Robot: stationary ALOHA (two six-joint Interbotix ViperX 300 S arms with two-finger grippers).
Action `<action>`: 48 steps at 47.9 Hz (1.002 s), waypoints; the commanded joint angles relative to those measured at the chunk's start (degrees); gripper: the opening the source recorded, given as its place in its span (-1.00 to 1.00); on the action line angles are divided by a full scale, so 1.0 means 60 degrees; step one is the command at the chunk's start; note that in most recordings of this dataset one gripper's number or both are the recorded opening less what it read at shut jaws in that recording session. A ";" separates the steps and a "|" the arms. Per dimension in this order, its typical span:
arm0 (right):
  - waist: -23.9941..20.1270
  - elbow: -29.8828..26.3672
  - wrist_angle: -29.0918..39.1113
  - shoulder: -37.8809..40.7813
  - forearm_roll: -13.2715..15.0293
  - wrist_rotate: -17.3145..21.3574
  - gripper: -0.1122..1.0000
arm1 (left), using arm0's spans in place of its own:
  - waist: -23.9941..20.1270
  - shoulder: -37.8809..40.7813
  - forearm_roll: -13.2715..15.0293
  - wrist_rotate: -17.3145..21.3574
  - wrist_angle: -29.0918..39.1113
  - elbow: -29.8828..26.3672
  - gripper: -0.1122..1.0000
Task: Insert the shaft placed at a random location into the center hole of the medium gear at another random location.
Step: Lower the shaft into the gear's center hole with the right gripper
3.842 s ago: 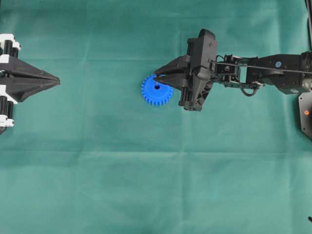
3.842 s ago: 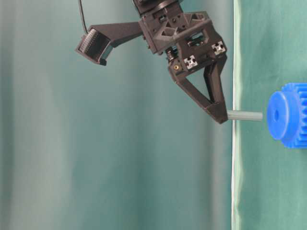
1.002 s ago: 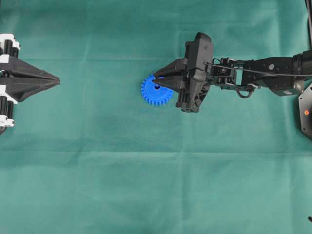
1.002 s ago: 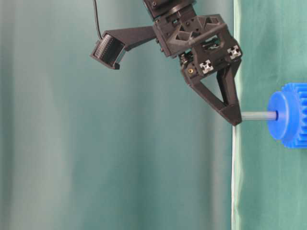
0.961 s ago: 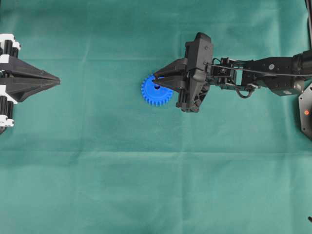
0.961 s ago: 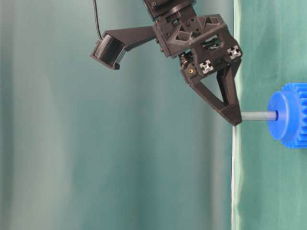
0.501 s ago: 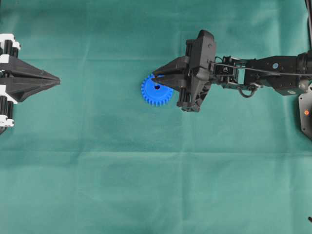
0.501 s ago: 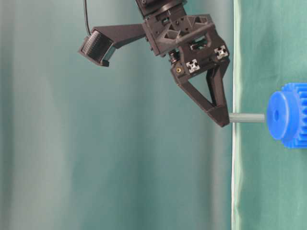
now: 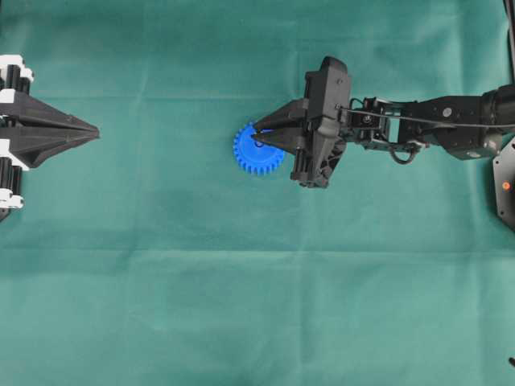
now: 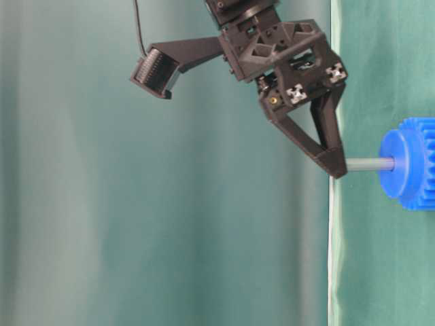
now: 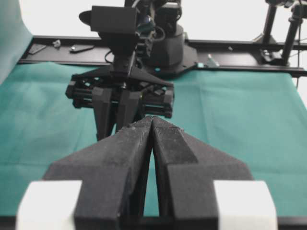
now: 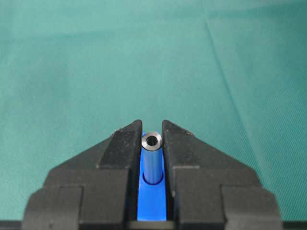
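The blue medium gear (image 9: 259, 153) lies flat on the green cloth, mid-table. My right gripper (image 9: 256, 137) hangs over it, shut on the shaft (image 10: 370, 164), a short grey pin held upright by its top end. In the right wrist view the shaft (image 12: 152, 160) stands between the fingertips (image 12: 130, 136) with its lower end at the center hole (image 12: 152, 182) of the gear (image 12: 152, 203). How deep it sits cannot be told. In the table-level view the pin's end meets the gear's hub (image 10: 391, 166). My left gripper (image 9: 95, 133) rests shut and empty at the far left.
Green cloth (image 9: 241, 305) covers the whole table. The right arm (image 9: 418, 125) stretches in from the right edge. A black mount (image 9: 505, 189) sits at the right border. In the left wrist view the right arm's gripper body (image 11: 122, 91) faces me beyond my closed fingertips (image 11: 152, 120).
Half a second ago the shaft hung clear above the gear hub. The right gripper has since come down, bringing the pin's end to the center hole, as it was a second ago.
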State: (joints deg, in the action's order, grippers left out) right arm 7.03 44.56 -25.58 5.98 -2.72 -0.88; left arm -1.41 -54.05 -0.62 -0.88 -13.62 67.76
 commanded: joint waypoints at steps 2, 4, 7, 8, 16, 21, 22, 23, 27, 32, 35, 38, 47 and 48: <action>0.0059 -0.0146 -0.0044 -0.0029 -0.0029 -0.0059 -0.57 | -0.0044 0.0073 -0.0029 0.0015 -0.0088 -0.0220 -0.80; 0.0073 -0.0132 -0.0059 0.0015 0.0000 -0.0059 -0.57 | -0.0044 0.0073 -0.0029 0.0015 -0.0088 -0.0205 -0.80; 0.0073 -0.0146 -0.0073 0.0088 -0.0029 -0.0059 -0.57 | -0.0044 0.0073 -0.0029 0.0015 -0.0088 -0.0205 -0.80; 0.0073 -0.0146 -0.0073 0.0117 -0.0029 -0.0059 -0.57 | -0.0059 0.0073 -0.0029 0.0015 -0.0088 -0.0205 -0.80; 0.0073 -0.0249 -0.0088 0.0454 0.0000 -0.0059 -0.57 | -0.0059 0.0073 -0.0029 0.0015 -0.0088 -0.0205 -0.80; 0.0073 -0.0278 -0.0044 0.0615 -0.0029 -0.0059 -0.57 | -0.0059 0.0073 -0.0029 0.0015 -0.0088 -0.0205 -0.80; 0.0073 -0.0293 -0.0044 0.0630 -0.0029 -0.0059 -0.57 | -0.0059 0.0073 -0.0029 0.0015 -0.0088 -0.0205 -0.80; 0.0073 -0.0293 -0.0044 0.0659 -0.0029 -0.0059 -0.57 | -0.0059 0.0073 -0.0029 0.0015 -0.0088 -0.0205 -0.80; 0.0073 -0.0278 -0.0044 0.0659 -0.0029 -0.0059 -0.57 | -0.0059 0.0073 -0.0029 0.0015 -0.0088 -0.0205 -0.80; 0.0073 -0.0278 -0.0029 0.0674 0.0000 -0.0059 -0.57 | -0.0059 0.0073 -0.0029 0.0015 -0.0088 -0.0205 -0.80; 0.0073 -0.0293 0.0029 0.0674 0.0000 -0.0073 -0.57 | -0.0059 0.0073 -0.0029 0.0015 -0.0088 -0.0205 -0.80; 0.0073 -0.0293 0.0059 0.0674 0.0000 -0.0073 -0.57 | -0.0059 0.0073 -0.0029 0.0015 -0.0088 -0.0205 -0.80; 0.0073 -0.0293 0.0059 0.0674 0.0000 -0.0073 -0.56 | -0.0059 0.0073 -0.0029 0.0015 -0.0088 -0.0205 -0.80; 0.0073 -0.0293 0.0059 0.0659 0.0000 -0.0073 -0.56 | -0.0059 0.0073 -0.0029 0.0015 -0.0088 -0.0205 -0.80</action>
State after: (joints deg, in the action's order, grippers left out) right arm 7.21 44.03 -25.40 10.72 -2.64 -0.88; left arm -1.58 -54.05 -0.62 -0.88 -13.62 67.76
